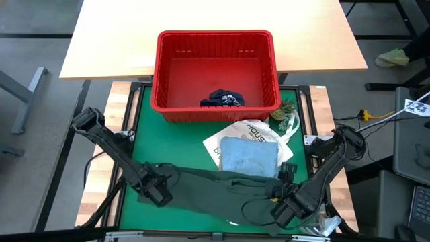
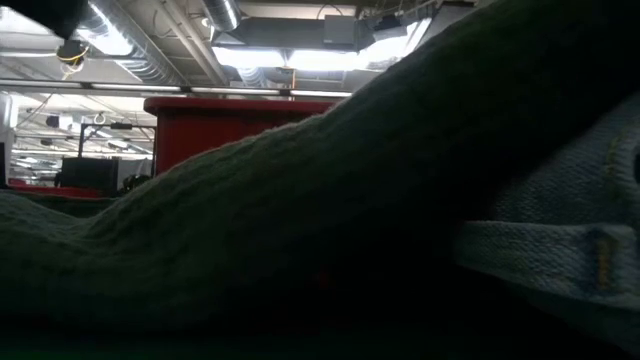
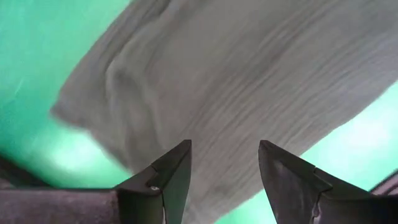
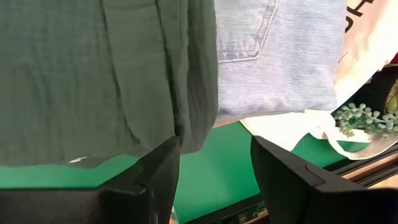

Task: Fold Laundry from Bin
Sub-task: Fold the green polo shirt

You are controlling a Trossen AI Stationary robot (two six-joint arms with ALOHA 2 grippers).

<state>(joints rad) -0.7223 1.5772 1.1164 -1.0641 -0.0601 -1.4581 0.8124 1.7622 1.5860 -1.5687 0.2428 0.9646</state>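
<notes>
A dark olive-green garment (image 1: 215, 188) lies spread in a long band across the near edge of the green mat (image 1: 141, 134), reaching almost from one side to the other. The left gripper (image 1: 156, 195) sits at the garment's left end, near the mat's near left corner; its fingers (image 3: 171, 180) are spread apart above the crinkled cloth and pinch nothing. The right gripper (image 1: 282, 214) is at the garment's right end, near the near right corner; its fingers (image 4: 155, 180) are also spread, with the cloth's edge and bare mat showing between them.

Just beyond the garment, right of the middle, a folded light blue garment (image 1: 248, 156) lies on a white tote bag (image 1: 232, 138) with dark lettering; its near edge touches the olive cloth. A small sprig of green leaves (image 1: 284, 118) lies beside the bag toward the far right corner.

At the far edge of the mat stands the red bin (image 1: 215, 74), reaching onto the pale wooden table (image 1: 107, 40) behind. Inside it, against the near wall, lies one dark navy piece of laundry (image 1: 222, 99) with white markings.
</notes>
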